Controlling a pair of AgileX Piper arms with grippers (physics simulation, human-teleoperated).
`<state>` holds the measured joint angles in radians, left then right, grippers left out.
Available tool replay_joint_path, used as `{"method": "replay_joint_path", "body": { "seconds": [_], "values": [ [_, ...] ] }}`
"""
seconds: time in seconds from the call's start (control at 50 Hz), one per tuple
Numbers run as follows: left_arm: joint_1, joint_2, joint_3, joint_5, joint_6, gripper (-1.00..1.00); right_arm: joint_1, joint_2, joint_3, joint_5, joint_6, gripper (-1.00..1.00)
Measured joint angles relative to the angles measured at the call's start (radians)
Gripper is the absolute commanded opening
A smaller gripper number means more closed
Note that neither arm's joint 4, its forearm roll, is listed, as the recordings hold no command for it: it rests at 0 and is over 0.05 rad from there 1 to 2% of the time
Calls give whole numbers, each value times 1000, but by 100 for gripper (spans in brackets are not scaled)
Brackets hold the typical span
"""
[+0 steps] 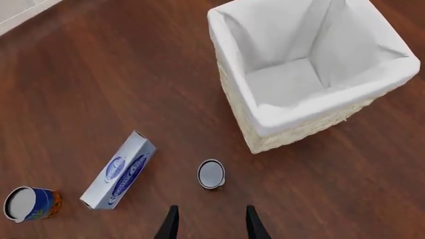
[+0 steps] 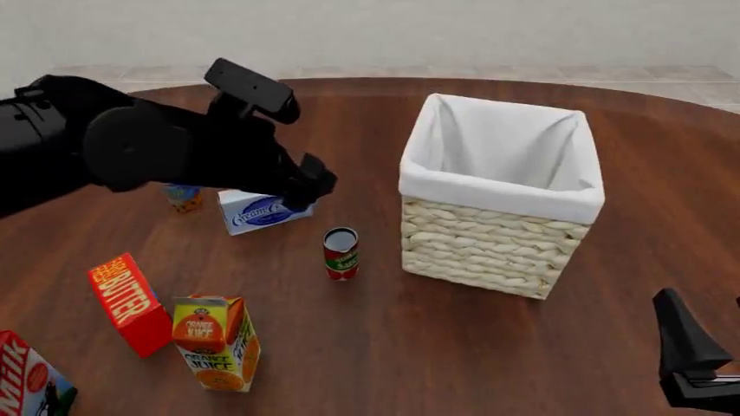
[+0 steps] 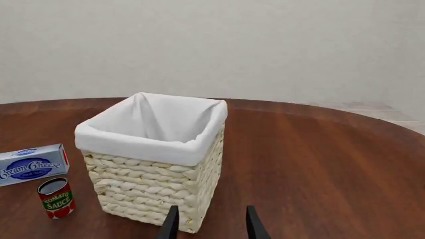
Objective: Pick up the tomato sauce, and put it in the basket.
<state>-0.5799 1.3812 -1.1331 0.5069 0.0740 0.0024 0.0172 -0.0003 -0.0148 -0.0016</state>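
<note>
The tomato sauce can (image 2: 340,253), red and green with a grey top, stands upright on the table just left of the basket (image 2: 491,251). My left gripper (image 2: 314,185) hovers above and slightly left of the can, open and empty. In the left wrist view the can (image 1: 211,174) lies just ahead of the open fingertips (image 1: 171,224), with the basket (image 1: 292,130) beyond. My right gripper (image 2: 691,364) is open and empty at the near right, well away from the can. The right wrist view shows the basket (image 3: 153,184) and the can (image 3: 55,198).
A cream cheese box (image 2: 263,211) lies behind the can, with a blue and orange can (image 2: 183,198) further left. A red carton (image 2: 130,303), an orange juice carton (image 2: 217,342) and a milk carton (image 2: 29,381) stand at the near left.
</note>
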Motion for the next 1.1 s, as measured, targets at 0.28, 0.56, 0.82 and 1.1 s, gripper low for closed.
{"method": "replay_joint_path", "body": {
  "seconds": [0.28,0.56,0.82,1.1],
  "values": [
    [-4,45,-3,-13,-21,100,0,0,0,0,0,100],
    [5,100,11,-46,-33,100,0,0,0,0,0,100],
    [18,136,20,-70,-42,100,0,0,0,0,0,100],
    [24,176,22,-87,-47,100,0,0,0,0,0,100]
  ]
}}
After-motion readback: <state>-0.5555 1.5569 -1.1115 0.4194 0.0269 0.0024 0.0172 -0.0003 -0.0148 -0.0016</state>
